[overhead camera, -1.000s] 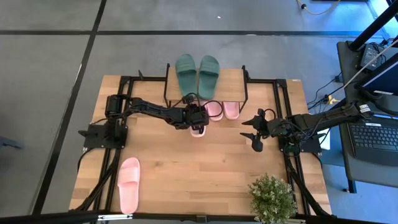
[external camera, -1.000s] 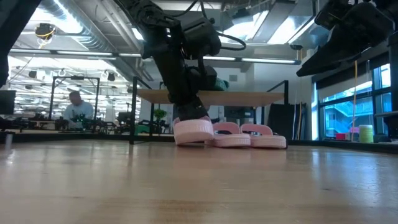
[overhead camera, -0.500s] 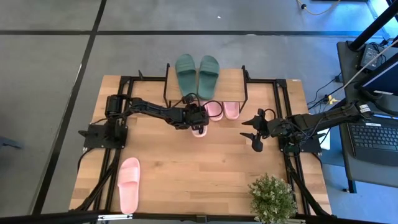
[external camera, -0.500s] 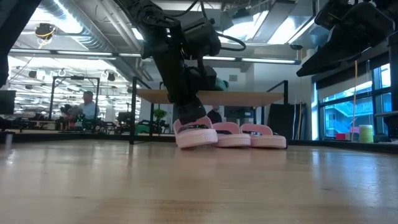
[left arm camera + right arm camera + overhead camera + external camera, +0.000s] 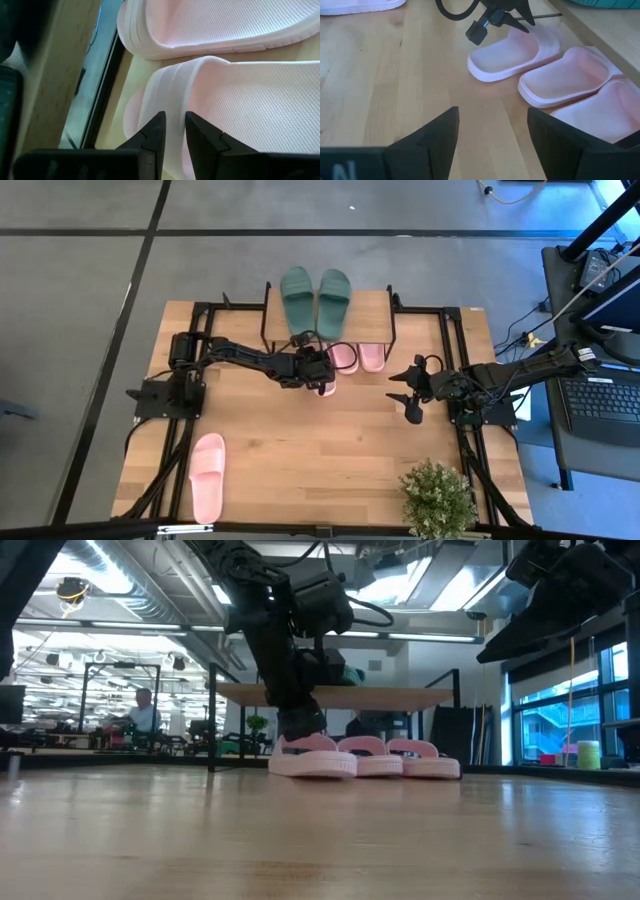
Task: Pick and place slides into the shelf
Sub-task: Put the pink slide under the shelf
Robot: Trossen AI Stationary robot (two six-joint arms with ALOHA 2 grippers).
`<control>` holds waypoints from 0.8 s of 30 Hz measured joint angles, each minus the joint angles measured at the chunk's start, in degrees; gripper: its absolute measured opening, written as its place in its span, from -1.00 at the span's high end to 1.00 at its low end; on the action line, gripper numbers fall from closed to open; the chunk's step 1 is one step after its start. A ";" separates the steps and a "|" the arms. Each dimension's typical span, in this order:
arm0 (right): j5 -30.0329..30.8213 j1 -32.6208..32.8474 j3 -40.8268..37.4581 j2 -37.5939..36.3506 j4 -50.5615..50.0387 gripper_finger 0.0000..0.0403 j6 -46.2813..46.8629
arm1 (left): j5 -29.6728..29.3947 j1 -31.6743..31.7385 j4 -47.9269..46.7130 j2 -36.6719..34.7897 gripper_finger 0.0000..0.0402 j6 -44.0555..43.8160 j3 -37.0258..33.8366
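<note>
Wooden table (image 5: 330, 450), shelf (image 5: 372, 308) at its far edge. Left gripper (image 5: 173, 131) pinching a pink slide's (image 5: 312, 755) strap at the shelf front — two pink ones (image 5: 358, 357) beside, green pair (image 5: 318, 298) on top. Right gripper (image 5: 408, 392) spread, well apart; last pink slide (image 5: 207, 475) near-left corner.

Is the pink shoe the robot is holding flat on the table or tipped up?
Flat. The pink slide in the left gripper lies level on the table in the low view.
</note>
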 joint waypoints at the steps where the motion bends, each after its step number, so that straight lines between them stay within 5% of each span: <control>1: 0.00 0.02 0.00 0.00 0.00 -0.17 0.00 | 0.11 0.00 0.00 0.00 0.67 -0.01 0.00; 24: 0.00 0.02 0.00 0.02 0.01 -0.17 0.02 | 8.61 -5.30 -5.18 0.15 0.62 -3.27 4.41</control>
